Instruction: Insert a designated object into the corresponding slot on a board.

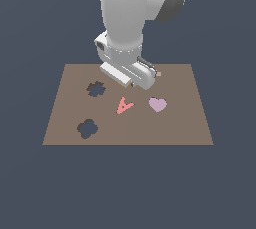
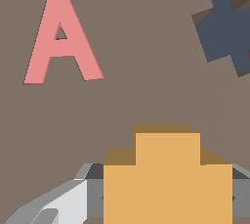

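orange piece (image 2: 167,176) gripped in the one hand (image 2: 161,198) over a brown board (image 1: 175,128) with two cutouts.

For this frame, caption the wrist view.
Orange piece between the gripper fingers above the brown board, red A and jagged slot beyond.

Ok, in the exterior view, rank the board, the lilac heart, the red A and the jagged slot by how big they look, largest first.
1. The board, by far the largest.
2-4. The jagged slot, the lilac heart and the red A look about alike in size, so I would not rank them.
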Controlling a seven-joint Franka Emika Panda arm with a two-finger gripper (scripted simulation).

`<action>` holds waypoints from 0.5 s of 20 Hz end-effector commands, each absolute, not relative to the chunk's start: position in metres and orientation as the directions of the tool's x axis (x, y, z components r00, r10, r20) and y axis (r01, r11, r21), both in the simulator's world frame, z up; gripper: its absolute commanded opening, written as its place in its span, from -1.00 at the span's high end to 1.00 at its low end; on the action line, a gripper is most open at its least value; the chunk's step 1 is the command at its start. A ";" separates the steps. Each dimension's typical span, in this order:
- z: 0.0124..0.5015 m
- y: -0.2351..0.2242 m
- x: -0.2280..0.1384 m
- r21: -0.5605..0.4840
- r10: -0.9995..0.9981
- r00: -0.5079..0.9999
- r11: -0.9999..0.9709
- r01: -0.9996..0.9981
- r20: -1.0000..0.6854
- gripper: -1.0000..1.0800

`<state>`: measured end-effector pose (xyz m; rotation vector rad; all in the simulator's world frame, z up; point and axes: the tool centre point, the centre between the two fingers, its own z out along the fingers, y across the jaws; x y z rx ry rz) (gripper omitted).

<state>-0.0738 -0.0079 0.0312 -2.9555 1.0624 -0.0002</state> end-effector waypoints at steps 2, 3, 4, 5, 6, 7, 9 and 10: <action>0.032 -0.011 -0.069 -0.002 -0.682 0.731 -0.731 -0.682 0.000 1.00; 0.032 -0.012 -0.067 -0.002 -0.698 0.716 -0.716 -0.698 0.000 1.00; 0.032 -0.014 -0.065 -0.002 -0.715 0.700 -0.700 -0.715 0.000 1.00; 0.033 -0.015 -0.063 -0.002 -0.732 0.681 -0.681 -0.732 0.000 1.00; 0.033 -0.017 -0.061 -0.002 -0.751 0.661 -0.661 -0.751 0.000 1.00; 0.033 -0.019 -0.059 -0.002 -0.770 0.639 -0.639 -0.770 0.000 1.00; 0.034 -0.023 -0.055 -0.002 -0.809 0.588 -0.588 -0.809 0.000 1.00; 0.034 -0.025 -0.053 -0.002 -0.829 0.560 -0.560 -0.829 0.000 1.00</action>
